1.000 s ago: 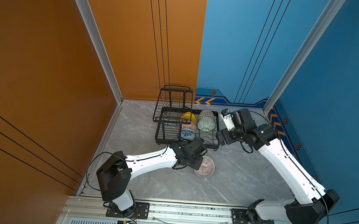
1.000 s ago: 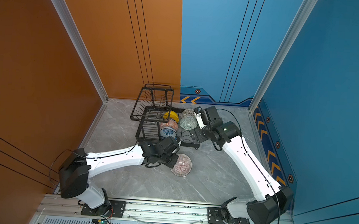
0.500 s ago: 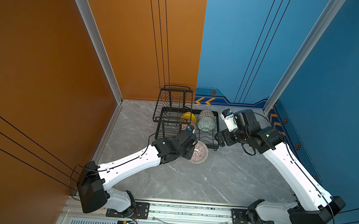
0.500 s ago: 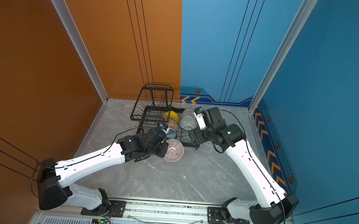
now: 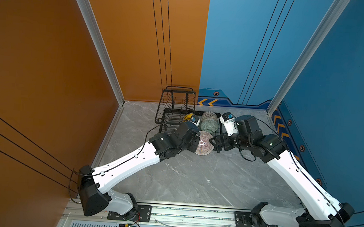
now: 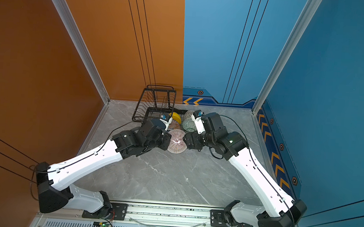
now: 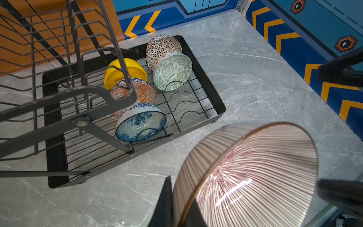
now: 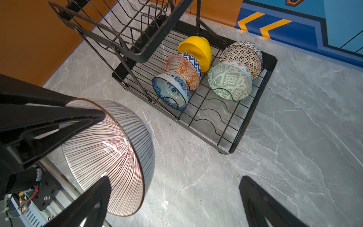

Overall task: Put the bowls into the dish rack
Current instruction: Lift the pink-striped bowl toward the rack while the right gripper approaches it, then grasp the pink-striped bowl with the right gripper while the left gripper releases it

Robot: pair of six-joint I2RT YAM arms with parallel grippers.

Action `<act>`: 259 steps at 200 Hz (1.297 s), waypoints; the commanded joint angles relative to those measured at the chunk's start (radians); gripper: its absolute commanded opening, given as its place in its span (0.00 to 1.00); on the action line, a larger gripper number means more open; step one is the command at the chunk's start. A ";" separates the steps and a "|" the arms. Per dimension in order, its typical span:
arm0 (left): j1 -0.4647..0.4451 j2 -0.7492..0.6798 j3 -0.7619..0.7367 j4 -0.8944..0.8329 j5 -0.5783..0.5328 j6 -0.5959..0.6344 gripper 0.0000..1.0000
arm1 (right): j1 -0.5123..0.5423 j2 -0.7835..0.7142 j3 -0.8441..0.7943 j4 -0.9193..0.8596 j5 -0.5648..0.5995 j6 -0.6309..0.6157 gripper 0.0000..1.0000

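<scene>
The pink radial-striped bowl [image 5: 205, 143] [image 6: 176, 141] hangs tilted on its side just in front of the dish rack [image 5: 165, 117]. My left gripper [image 7: 177, 196] [image 5: 196, 141] is shut on its rim. The right gripper [image 8: 174, 178] [image 5: 213, 142] stands open facing the bowl [image 8: 110, 155]; one finger [image 8: 98, 196] is at the bowl's mouth and grips nothing. In the low tray [image 7: 204, 74] stand the yellow bowl [image 7: 125, 68], orange-white bowl [image 7: 143, 92], blue floral bowl [image 7: 141, 121], dark patterned bowl [image 7: 163, 45] and pale green bowl [image 7: 172, 70].
The rack's raised basket tier [image 5: 177, 98] holds nothing and stands at the end by the orange wall. Free wire slots [image 8: 214, 114] lie in front of the green bowl. The blue wall [image 5: 308, 105] closes the right side, and grey marble floor [image 5: 194, 180] spreads toward the arm bases.
My left arm has carried the pink bowl up off the floor and toward the rack's front edge. The right gripper has moved in close to the bowl, still open.
</scene>
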 commanded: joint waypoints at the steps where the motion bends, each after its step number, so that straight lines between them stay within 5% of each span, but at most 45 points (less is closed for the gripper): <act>1: 0.003 -0.006 0.042 0.032 -0.026 0.023 0.00 | 0.006 -0.023 -0.036 0.092 -0.034 0.085 0.98; 148: 0.012 0.000 0.058 0.086 -0.008 0.021 0.00 | 0.042 0.047 -0.070 0.154 0.025 0.169 0.70; 259: 0.011 0.006 0.062 0.106 0.028 0.014 0.00 | 0.043 0.068 -0.074 0.177 0.040 0.174 0.30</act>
